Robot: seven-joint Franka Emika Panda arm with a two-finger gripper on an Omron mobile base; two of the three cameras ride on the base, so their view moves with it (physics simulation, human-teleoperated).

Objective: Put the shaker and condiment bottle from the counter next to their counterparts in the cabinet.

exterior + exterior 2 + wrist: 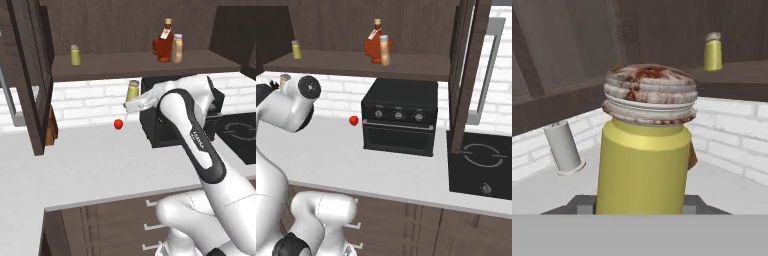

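My gripper (133,101) is shut on the shaker (133,90), a yellow-olive cylinder with a brownish cap, held upright in the air above the counter (90,165) and just below the cabinet shelf (120,65). The shaker (643,155) stands large and close in the hand view; at the left of the right base view its cap (284,79) peeks over the arm. Its paler-capped twin (75,55) (713,51) stands on the shelf to the left. The condiment bottle (177,48) (385,50) stands on the shelf beside the dark red maple-leaf bottle (163,46).
A black toaster oven (400,117) sits on the counter under the shelf, with a small red tomato (118,124) to its left. The open cabinet door (32,75) hangs at the left. A black cooktop (478,165) lies at the right. A grey cylinder (563,147) stands left of the shaker.
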